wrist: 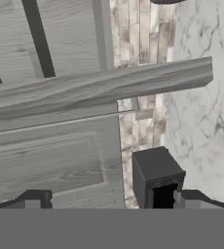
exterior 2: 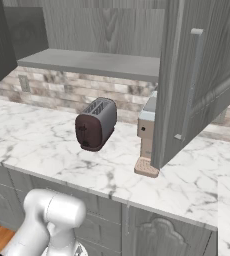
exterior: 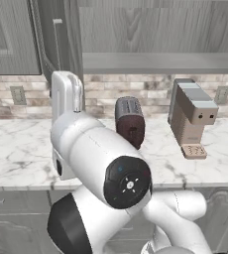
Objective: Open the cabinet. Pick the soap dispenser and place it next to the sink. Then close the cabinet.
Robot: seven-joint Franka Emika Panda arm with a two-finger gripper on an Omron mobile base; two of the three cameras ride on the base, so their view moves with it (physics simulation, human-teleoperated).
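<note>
Standing open, cabinet above the marble counter, its door swung out at 3 o'clock, grey shelf bare, toaster and coffee machine below, gripper fingers wide apart, holding nothing, near the door edge.

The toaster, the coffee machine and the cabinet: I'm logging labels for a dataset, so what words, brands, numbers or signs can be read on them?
None can be read.
Toaster: plain dark front, no text.
Coffee machine: two small dark dots, no lettering.
Cabinet doors: bare wood grain.
</note>
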